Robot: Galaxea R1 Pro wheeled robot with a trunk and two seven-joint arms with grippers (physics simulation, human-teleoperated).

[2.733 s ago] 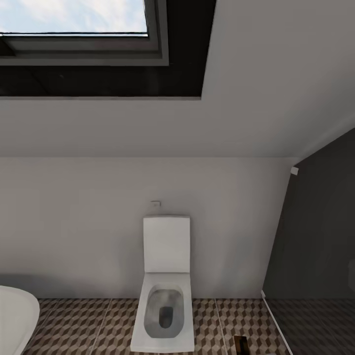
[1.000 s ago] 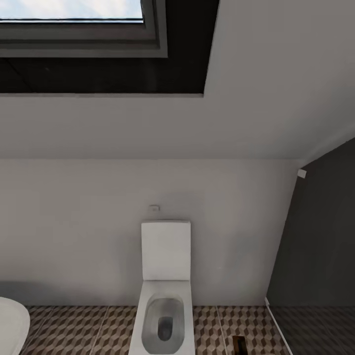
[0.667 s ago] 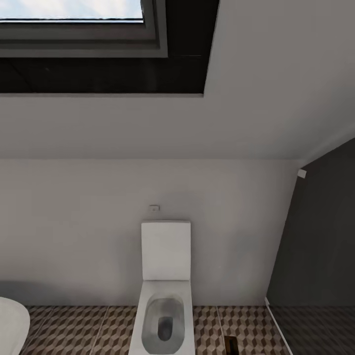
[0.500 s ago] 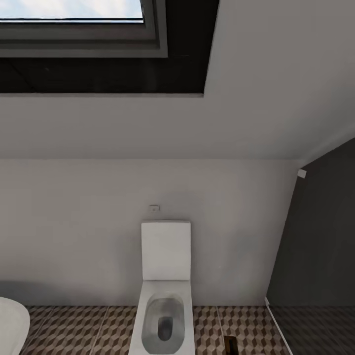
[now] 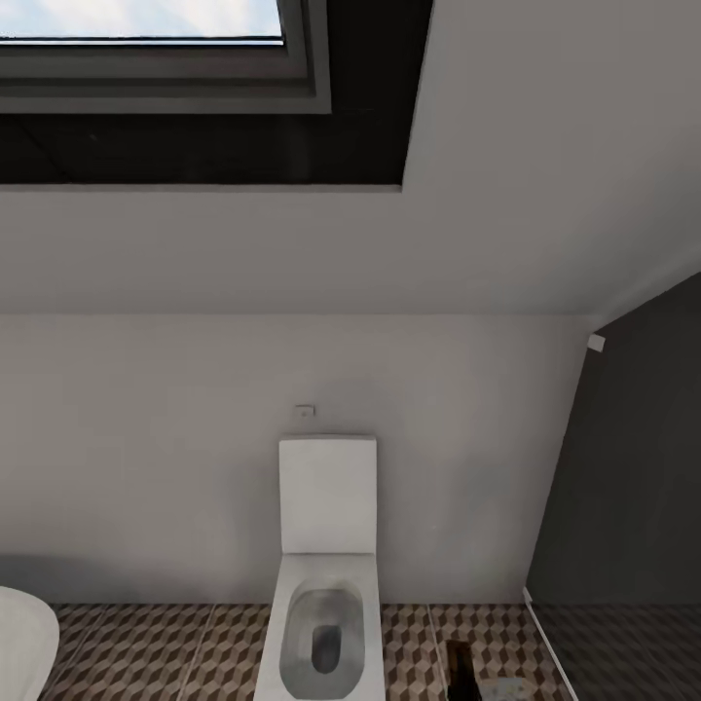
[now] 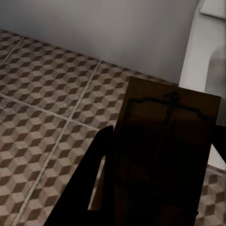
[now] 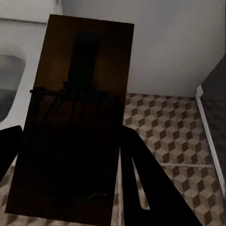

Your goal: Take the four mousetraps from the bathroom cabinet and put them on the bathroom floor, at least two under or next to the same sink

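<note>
The head camera looked at the far bathroom wall, where a white toilet (image 5: pixel 326 584) with its lid raised stood against the pale wall under a sloping ceiling and a skylight (image 5: pixel 146 49). The bathroom floor (image 5: pixel 156 652), tiled in a brown, beige and white cube pattern, ran along the near edge of that view, with the white curve of a bathtub (image 5: pixel 21 638) at the near left and a dark wall panel (image 5: pixel 633 487) on the right. Just right of the toilet, at the near edge, a dark upright shape (image 5: pixel 460 667) showed with a pale bit beside it, too small to identify. In the left wrist view, the left gripper (image 6: pixel 155 188) was clamped on a mousetrap (image 6: pixel 169 141), a tan wooden board with dark wire across it, held above the tiled floor with the toilet's white base just beyond it. In the right wrist view, the right gripper (image 7: pixel 70 179) held a second mousetrap (image 7: pixel 75 108), its board in deep shadow, with a dark bar and wire visible on its face; the toilet bowl lay on one side of it and patterned tiles met the pale wall on the other.
</note>
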